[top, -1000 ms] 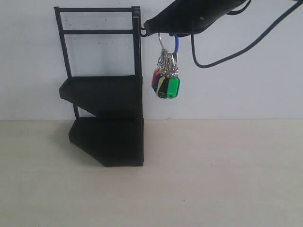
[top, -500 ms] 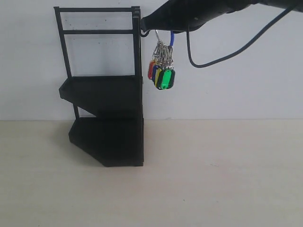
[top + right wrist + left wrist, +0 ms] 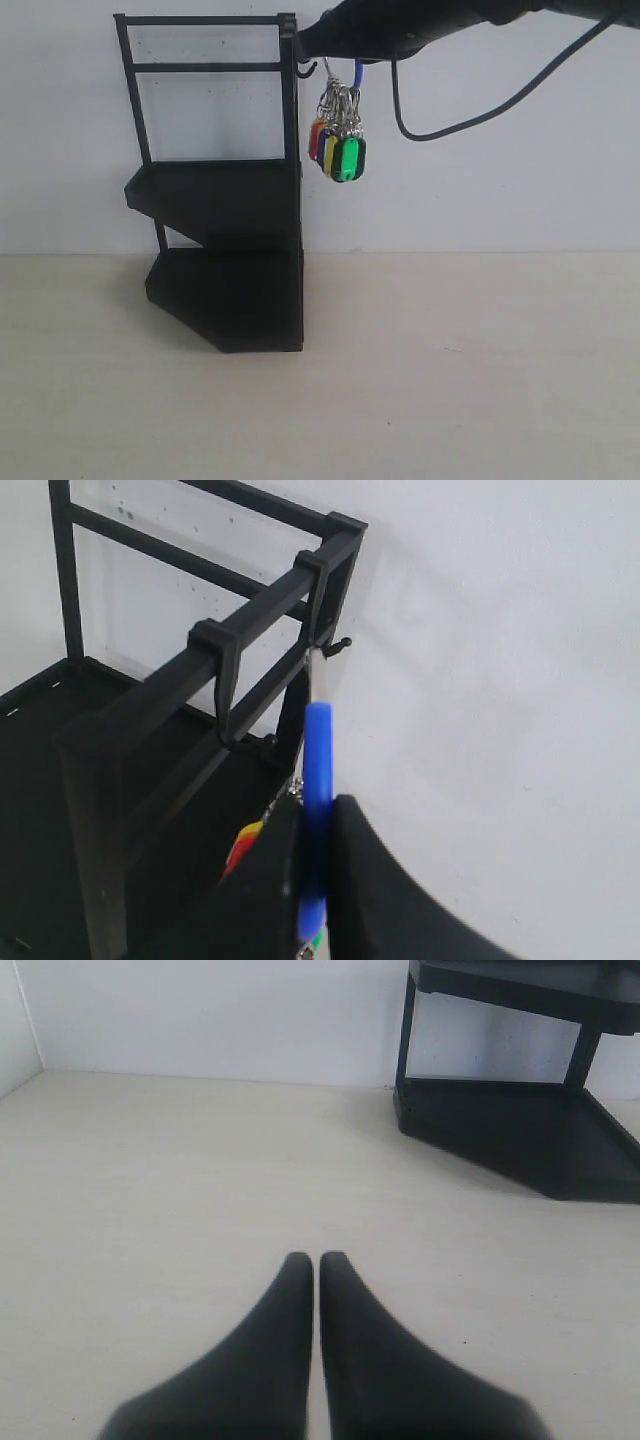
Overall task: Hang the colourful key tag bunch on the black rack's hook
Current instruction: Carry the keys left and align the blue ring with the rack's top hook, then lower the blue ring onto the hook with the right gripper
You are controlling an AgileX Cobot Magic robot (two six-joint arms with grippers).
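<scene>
Since half a second ago the bunch of key tags [image 3: 338,140] has moved left and slightly up. It now hangs just beside the rack [image 3: 225,250], near its upper right corner, in the upper middle of the exterior view. The right gripper [image 3: 303,44] has moved left with it, and its tip now reaches the rack's top corner.

The jaws of the right gripper [image 3: 315,815] are clenched on the blue loop [image 3: 317,750] of the bunch. A silver ring rises from the loop towards a small hook [image 3: 340,645] on the rack's side bar. Whether the ring touches the hook cannot be told.

To the right of the rack, the pale table [image 3: 450,380] and white wall [image 3: 500,200] lie open, crossed only by a drooping black cable [image 3: 450,128].

The left gripper [image 3: 317,1260] sits low over the table, its jaws pressed together on nothing, well apart from the rack's base. The right arm is cut off by the top edge of the frame.
</scene>
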